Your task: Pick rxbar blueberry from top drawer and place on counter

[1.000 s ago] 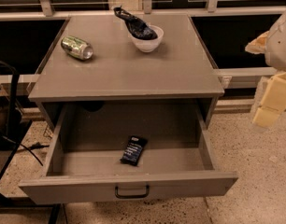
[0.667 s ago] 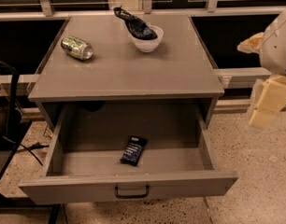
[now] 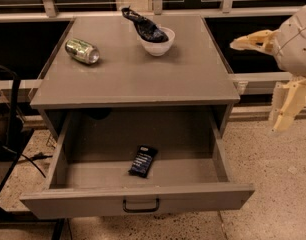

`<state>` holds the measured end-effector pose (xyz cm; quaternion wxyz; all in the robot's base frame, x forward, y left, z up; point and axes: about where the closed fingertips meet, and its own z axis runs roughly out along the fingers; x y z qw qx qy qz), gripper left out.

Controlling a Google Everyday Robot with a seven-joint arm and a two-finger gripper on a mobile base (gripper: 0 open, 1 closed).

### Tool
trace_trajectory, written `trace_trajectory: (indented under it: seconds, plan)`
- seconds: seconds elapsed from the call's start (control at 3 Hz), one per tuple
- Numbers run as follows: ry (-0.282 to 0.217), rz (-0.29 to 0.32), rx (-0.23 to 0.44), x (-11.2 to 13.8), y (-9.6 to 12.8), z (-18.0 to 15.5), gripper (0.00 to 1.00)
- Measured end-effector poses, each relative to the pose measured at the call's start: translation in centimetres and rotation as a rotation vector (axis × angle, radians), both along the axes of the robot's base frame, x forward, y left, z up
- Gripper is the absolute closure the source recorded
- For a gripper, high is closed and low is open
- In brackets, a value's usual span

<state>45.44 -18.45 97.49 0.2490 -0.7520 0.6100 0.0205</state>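
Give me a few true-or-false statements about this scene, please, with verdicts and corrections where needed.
1. The rxbar blueberry lies inside the open top drawer. True.
2. The green-silver can stands upright on the counter. False: it lies on its side, near the counter's far-left corner.
3. The gripper hovers off to the right of the counter, apart from the bar. True.
4. The white bowl is empty. False: a dark bag sits in it and sticks out over the rim.
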Motion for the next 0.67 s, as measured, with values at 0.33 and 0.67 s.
trace_trajectory:
  seconds: [0.33,0.67]
  plan:
    - [-0.037,0.075,-0.028,-0.05,0.19,0.12,0.0]
    - [-0.104,0.138,-0.031,-0.17,1.1,0.43,0.0]
